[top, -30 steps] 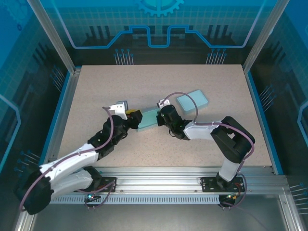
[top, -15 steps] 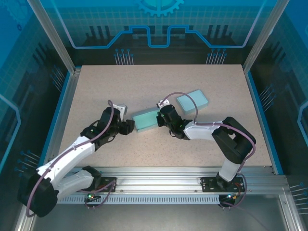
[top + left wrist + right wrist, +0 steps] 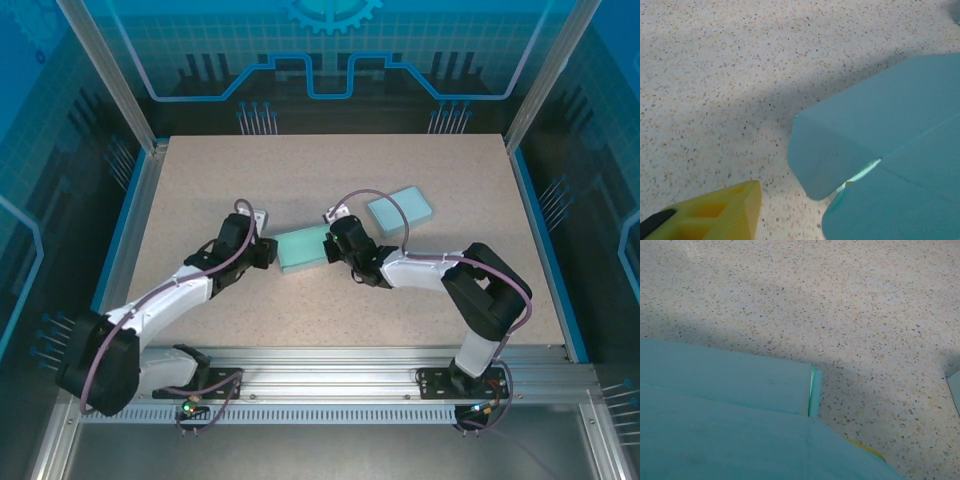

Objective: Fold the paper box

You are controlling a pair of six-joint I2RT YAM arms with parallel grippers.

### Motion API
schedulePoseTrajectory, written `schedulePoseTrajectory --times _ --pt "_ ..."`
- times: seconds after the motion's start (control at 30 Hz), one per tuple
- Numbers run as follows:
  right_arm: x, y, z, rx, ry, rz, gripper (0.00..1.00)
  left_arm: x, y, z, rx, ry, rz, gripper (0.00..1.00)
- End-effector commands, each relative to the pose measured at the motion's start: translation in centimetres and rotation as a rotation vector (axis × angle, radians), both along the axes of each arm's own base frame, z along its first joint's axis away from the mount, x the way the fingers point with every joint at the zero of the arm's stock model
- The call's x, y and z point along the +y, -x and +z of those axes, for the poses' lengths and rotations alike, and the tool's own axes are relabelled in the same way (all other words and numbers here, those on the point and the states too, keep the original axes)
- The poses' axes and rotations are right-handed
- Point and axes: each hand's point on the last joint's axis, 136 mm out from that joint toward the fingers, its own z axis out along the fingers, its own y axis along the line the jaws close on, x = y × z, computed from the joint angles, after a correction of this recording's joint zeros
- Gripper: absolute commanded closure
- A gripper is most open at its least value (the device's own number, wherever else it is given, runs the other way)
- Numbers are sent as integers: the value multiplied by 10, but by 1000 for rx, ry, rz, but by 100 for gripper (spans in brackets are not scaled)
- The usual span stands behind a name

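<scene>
Teal paper, smooth with sharp creases, forms your box, lying flat mid-worktop on speckled beige. Your right hand is clamped on its right end. Your left hand sits beside the left end, yellow finger off the paper; its opening I cannot tell. A second teal box lies near, far-right. The far and left edges have open room.

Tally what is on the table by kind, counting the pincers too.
Teal paper boxes: 2 (near box, far box)
Pincers: 2 (left pincer, right pincer)
Total: 4
</scene>
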Motion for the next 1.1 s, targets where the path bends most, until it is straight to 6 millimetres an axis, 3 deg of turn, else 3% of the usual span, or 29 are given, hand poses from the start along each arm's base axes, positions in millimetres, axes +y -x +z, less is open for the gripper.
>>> schedulePoseTrajectory --times 0.0,0.13,0.4,0.6,1.07 --pt "7 8 6 5 22 34 98 -8 -20 10 -44 19 -8 53" --pt "8 8 5 7 22 35 98 -8 -25 5 -29 12 9 56" --pt "10 8 4 3 25 42 98 -11 -35 0 8 51 59 76" --pt "13 10 2 1 32 55 98 -21 -41 4 16 125 73 85" --pt "22 13 -3 -5 77 82 98 -47 -40 22 103 357 105 94"
